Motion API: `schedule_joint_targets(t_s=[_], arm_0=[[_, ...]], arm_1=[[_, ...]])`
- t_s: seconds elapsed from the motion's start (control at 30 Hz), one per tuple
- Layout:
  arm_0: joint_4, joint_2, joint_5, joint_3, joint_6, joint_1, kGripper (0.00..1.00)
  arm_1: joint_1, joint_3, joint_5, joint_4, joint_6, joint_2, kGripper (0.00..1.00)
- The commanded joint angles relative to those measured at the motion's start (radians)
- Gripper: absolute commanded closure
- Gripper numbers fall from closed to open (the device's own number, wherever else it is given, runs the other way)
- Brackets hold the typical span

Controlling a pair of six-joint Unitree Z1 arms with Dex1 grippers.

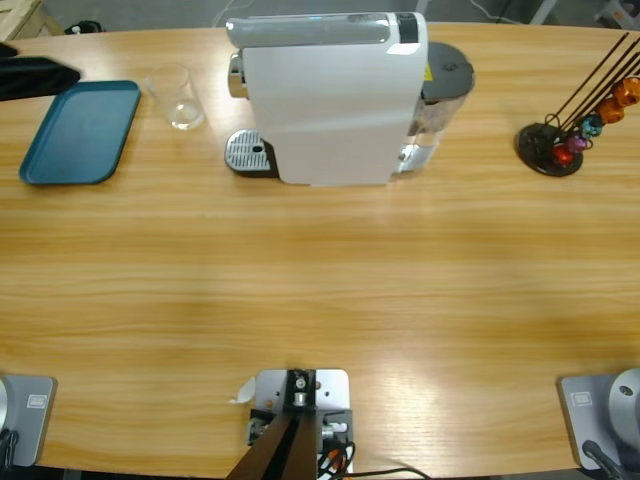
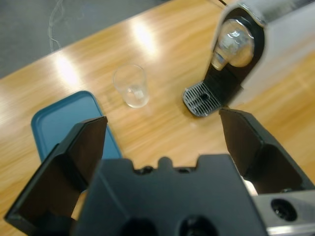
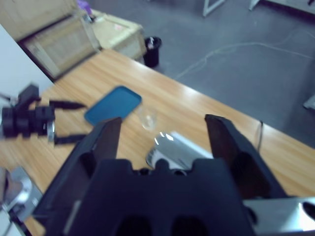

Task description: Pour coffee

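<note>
The clear, empty drinking glass [image 2: 131, 85] stands upright on the wooden tabletop [image 1: 320, 290], between the teal tray [image 2: 64, 125] and the white coffee machine's drip grate [image 2: 201, 98]. The left hand [image 2: 162, 135], released, faces it and looks nearer; the right hand [image 3: 162, 132] hangs released, high above.

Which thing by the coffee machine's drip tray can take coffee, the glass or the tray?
The glass, upright and empty, standing between the flat blue tray and the machine.
</note>
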Motion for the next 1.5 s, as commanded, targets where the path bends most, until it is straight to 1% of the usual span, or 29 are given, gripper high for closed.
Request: schedule_joint_targets(t_s=[0.03, 0.13, 0.23, 0.3, 0.37, 0.5, 0.6, 0.77, 1.13, 1.43, 1.5], arm_0=[[-0.193, 0.259, 0.133, 0.078, -0.002, 0.033, 0.0], [-0.246, 0.358, 0.194, 0.08, 0.001, 0.039, 0.0], [-0.378, 0.444, 0.193, 0.097, 0.016, 0.064, 0.002], [-0.435, 0.481, 0.189, 0.098, 0.024, 0.072, 0.004], [-0.494, 0.506, 0.169, 0.097, 0.025, 0.087, 0.004], [-0.585, 0.557, 0.081, 0.096, 0.056, 0.126, 0.003], [-0.622, 0.584, 0.01, 0.096, 0.074, 0.161, 0.004], [-0.683, 0.62, -0.026, 0.094, 0.104, 0.181, 0.004], [-0.726, 0.696, -0.055, 0.093, 0.112, 0.186, 0.003], [-0.757, 0.743, -0.054, 0.093, 0.089, 0.188, 0.001], [-0.766, 0.753, -0.055, 0.092, 0.088, 0.188, 0.013]], arm_1=[[-0.07, 0.248, 0.045, 0.022, -0.009, -0.21, 0.0], [-0.115, 0.314, 0.069, 0.019, -0.004, -0.245, 0.0], [-0.164, 0.324, 0.113, 0.015, -0.003, -0.243, 0.0], [-0.205, 0.324, 0.142, 0.004, -0.003, -0.234, 0.0], [-0.235, 0.325, 0.164, -0.009, -0.003, -0.22, 0.0], [-0.249, 0.329, 0.185, -0.047, -0.003, -0.183, 0.0], [-0.256, 0.34, 0.192, -0.067, -0.002, -0.172, 0.0], [-0.275, 0.369, 0.209, -0.095, -0.001, -0.171, 0.0], [-0.296, 0.414, 0.237, -0.166, 0.008, -0.145, 0.0], [-0.314, 0.429, 0.268, -0.19, 0.011, -0.127, 0.0], [-0.314, 0.434, 0.27, -0.197, 0.012, -0.125, 0.0]])
